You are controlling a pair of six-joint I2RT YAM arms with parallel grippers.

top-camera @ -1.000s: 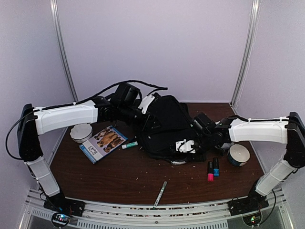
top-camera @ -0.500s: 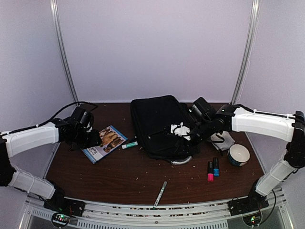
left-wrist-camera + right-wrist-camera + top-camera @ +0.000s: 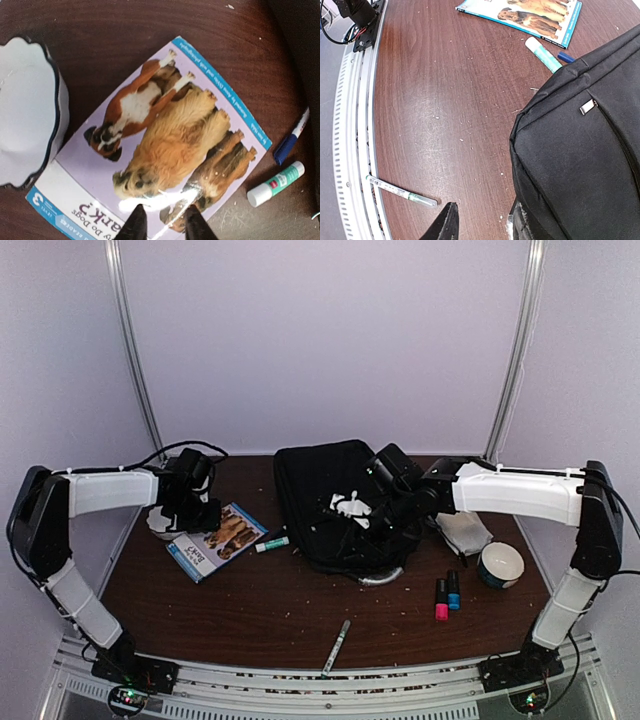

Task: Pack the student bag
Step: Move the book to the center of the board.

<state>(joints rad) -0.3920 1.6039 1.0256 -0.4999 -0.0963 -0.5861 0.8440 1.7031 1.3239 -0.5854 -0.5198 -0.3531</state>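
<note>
Packing looks barely begun. The student bag lies flat at the middle back of the desk, and I see no open mouth on it from where I stand; in the right wrist view its front pocket zip looks closed. Nothing can be seen inside it. Loose on the desk: the dog book left of the bag, a glue stick and a blue pen between book and bag, a green-tipped pen near the front edge, and a pink marker and a blue marker to the right. The left tool hangs over the book's lower edge, released — jaws apart, cover showing between them (contact not clear). The right tool sits at the bag's near corner, also released — bare desk in the gap, one finger just against the fabric. Left to do, by my reckoning: open the bag, load every item, close it.
</note>
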